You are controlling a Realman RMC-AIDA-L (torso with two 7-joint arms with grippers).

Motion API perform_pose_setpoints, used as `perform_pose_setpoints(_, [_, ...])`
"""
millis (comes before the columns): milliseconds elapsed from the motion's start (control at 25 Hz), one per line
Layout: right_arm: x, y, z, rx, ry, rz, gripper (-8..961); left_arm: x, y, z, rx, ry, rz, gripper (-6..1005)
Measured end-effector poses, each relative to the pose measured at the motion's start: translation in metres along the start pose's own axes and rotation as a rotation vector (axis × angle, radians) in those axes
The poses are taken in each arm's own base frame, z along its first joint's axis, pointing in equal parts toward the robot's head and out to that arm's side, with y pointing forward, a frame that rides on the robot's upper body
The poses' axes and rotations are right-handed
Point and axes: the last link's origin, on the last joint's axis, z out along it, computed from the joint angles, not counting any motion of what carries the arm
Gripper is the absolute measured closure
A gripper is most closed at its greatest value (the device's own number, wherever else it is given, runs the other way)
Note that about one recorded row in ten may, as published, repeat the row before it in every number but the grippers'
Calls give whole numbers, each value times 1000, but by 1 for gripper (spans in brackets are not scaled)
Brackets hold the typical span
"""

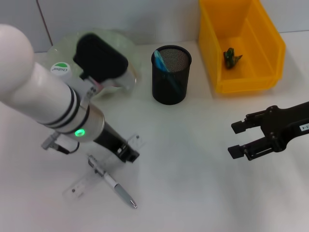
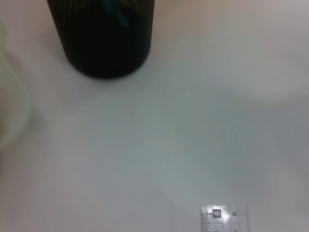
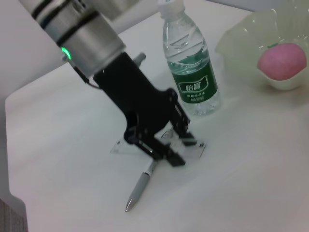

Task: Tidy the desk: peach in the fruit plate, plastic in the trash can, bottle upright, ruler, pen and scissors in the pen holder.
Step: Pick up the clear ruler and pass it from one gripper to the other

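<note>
White desk. I see peach plated, bottle upright, plastic binned. Left gripper spread over ruler; pen beside it. Right gripper idle, apart.

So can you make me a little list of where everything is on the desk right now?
peach: in the plate
bottle: standing upright
plastic: in the yellow bin
ruler: flat on the desk, under the left hand
pen: lying across the ruler
holder: something blue inside
left hand: down at the ruler, fingers either side of it
right hand: open, off to the right, holding nothing
</note>
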Motion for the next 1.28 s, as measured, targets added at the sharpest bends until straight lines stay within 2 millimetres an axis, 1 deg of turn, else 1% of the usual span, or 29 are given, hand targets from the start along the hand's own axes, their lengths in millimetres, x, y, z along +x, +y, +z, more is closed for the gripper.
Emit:
perform_pose_setpoints(40, [0, 0, 0, -2, -1, 0, 173, 4, -2, -12, 2, 37, -9, 610])
perform_pose_setpoints(80, [0, 0, 0, -2, -1, 0, 173, 4, -2, -12, 2, 37, -9, 610])
perform_pose_setpoints(120, [0, 0, -1, -3, -1, 0, 174, 7, -5, -25, -1, 83, -34, 610])
perform_pose_setpoints(160, [0, 0, -1, -3, -1, 0, 174, 7, -5, -25, -1, 83, -34, 610])
perform_pose_setpoints(200, [0, 0, -1, -3, -2, 1, 175, 8, -7, -34, -12, 120, -58, 610])
perform_pose_setpoints(240, [0, 0, -2, -1, -5, 0, 175, 9, -11, -51, -45, 209, -102, 609])
perform_pose_setpoints(280, [0, 0, -2, -1, -5, 0, 176, 9, -11, -51, -45, 209, -102, 609])
perform_pose_setpoints(360, [1, 0, -3, 2, -6, -1, 177, 9, -12, -72, -107, 332, -144, 609])
perform_pose_setpoints(400, [1, 0, -3, 3, -7, -2, 177, 8, -12, -77, -128, 369, -151, 609])
perform_pose_setpoints(440, [1, -1, -3, 6, -7, -8, 178, 4, -12, -96, -242, 517, -164, 609])
perform_pose_setpoints(480, [1, -1, -3, 6, -7, -8, 178, 4, -12, -96, -242, 517, -164, 609])
perform_pose_setpoints(600, [2, 0, -2, 6, -7, -15, 179, -5, -14, -115, -374, 701, -178, 609])
perform_pose_setpoints(640, [2, 0, -2, 4, -7, -23, 180, -14, -17, -122, -419, 800, -190, 609])
perform_pose_setpoints(680, [2, 0, -2, 4, -7, -23, 180, -14, -17, -122, -419, 800, -190, 609])
perform_pose_setpoints(720, [2, 0, -1, 4, -7, -28, 181, -22, -19, -125, -456, 896, -196, 609])
perform_pose_setpoints(760, [2, 0, -1, 4, -9, -35, 181, -27, -20, -125, -480, 950, -206, 609])
perform_pose_setpoints(800, [2, 0, -1, 4, -9, -35, 182, -27, -20, -125, -480, 950, -206, 608])
perform_pose_setpoints(840, [2, 0, -1, 4, -9, -39, 182, -36, -23, -124, -517, 1064, -221, 608])
perform_pose_setpoints(880, [2, 0, -1, 4, -9, -39, 183, -36, -23, -124, -517, 1064, -221, 608])
perform_pose_setpoints(920, [1, 0, 0, 2, -10, -43, 183, -39, -25, -122, -532, 1108, -231, 608])
perform_pose_setpoints(1000, [1, 0, 0, 2, -10, -47, 184, -48, -28, -117, -556, 1204, -246, 608])
perform_pose_setpoints(1040, [0, 0, 0, 2, -10, -53, 185, -54, -28, -112, -556, 1283, -233, 608])
perform_pose_setpoints(1080, [0, 0, 0, 2, -10, -53, 185, -54, -28, -112, -556, 1283, -233, 608])
perform_pose_setpoints(1200, [-1, 0, 1, 1, -11, -62, 187, -61, -27, -100, -522, 1375, -206, 608])
perform_pose_setpoints(1240, [-1, 0, 1, 0, -12, -67, 187, -62, -24, -90, -484, 1422, -184, 608])
perform_pose_setpoints(1280, [-1, 0, 1, 0, -12, -67, 188, -62, -24, -90, -484, 1422, -184, 608])
